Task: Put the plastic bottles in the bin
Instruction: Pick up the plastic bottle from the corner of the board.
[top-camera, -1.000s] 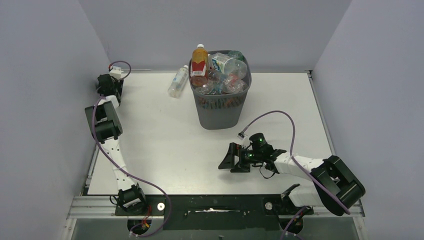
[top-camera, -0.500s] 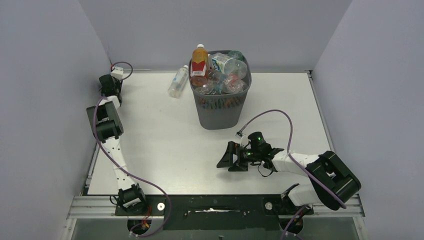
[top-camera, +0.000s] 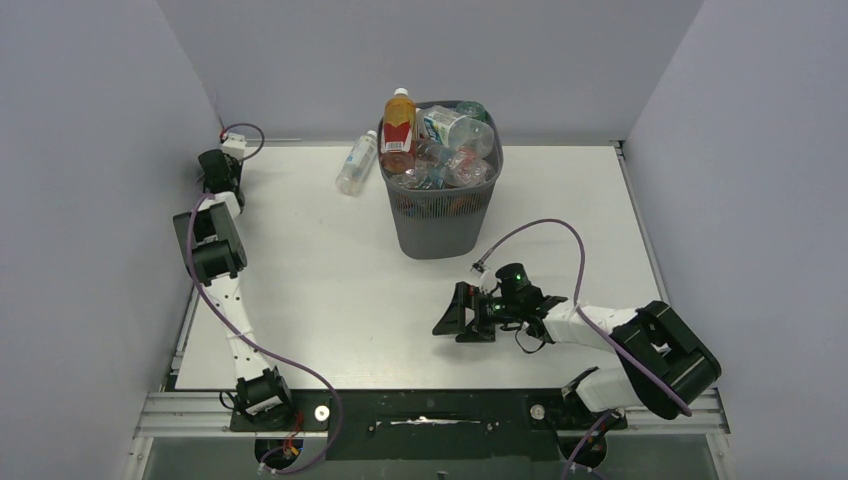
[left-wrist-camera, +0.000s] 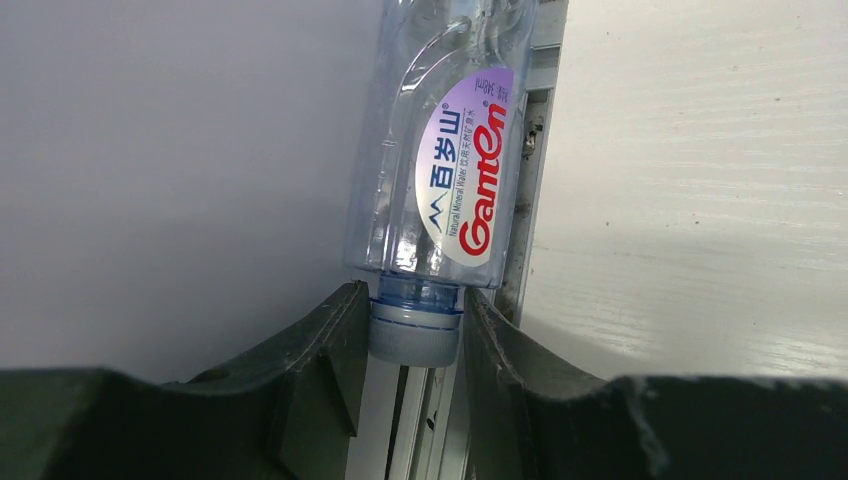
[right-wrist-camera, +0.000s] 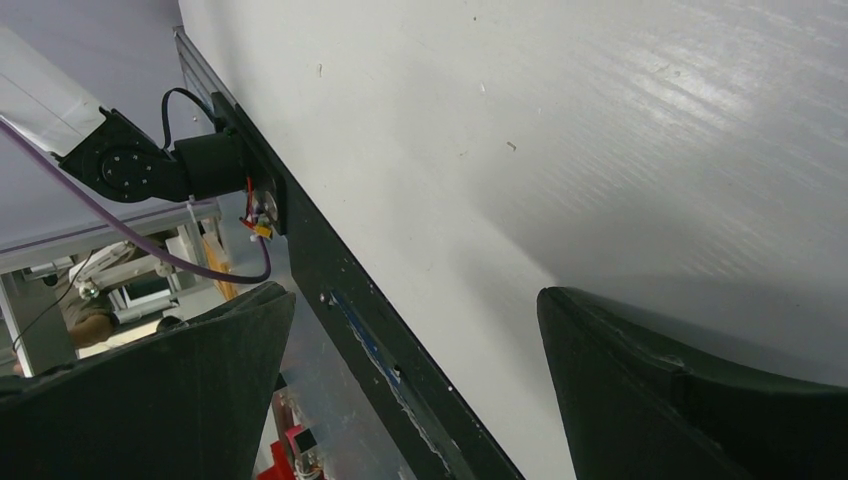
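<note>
The dark grey mesh bin (top-camera: 440, 225) stands at the back middle, heaped with plastic bottles. An amber bottle with a red label (top-camera: 398, 130) leans at its left rim. A clear bottle (top-camera: 356, 163) lies on the table left of the bin. My left gripper (top-camera: 218, 170) is at the far left corner by the wall. In the left wrist view my left gripper (left-wrist-camera: 415, 292) is shut on the pale cap of a clear "Ganten" bottle (left-wrist-camera: 440, 160), which lies along the table's edge rail. My right gripper (top-camera: 452, 318) is open and empty low over the table, also in the right wrist view (right-wrist-camera: 415, 292).
The grey side wall (left-wrist-camera: 170, 170) is right beside the gripped bottle. The table's black front rail (right-wrist-camera: 340, 300) and the left arm's base (right-wrist-camera: 140, 165) show in the right wrist view. A purple cable (top-camera: 545, 235) loops above the right arm.
The right arm has drawn slightly left and toward its base, gripper still open. The left wrist shifted a little at the far corner.
</note>
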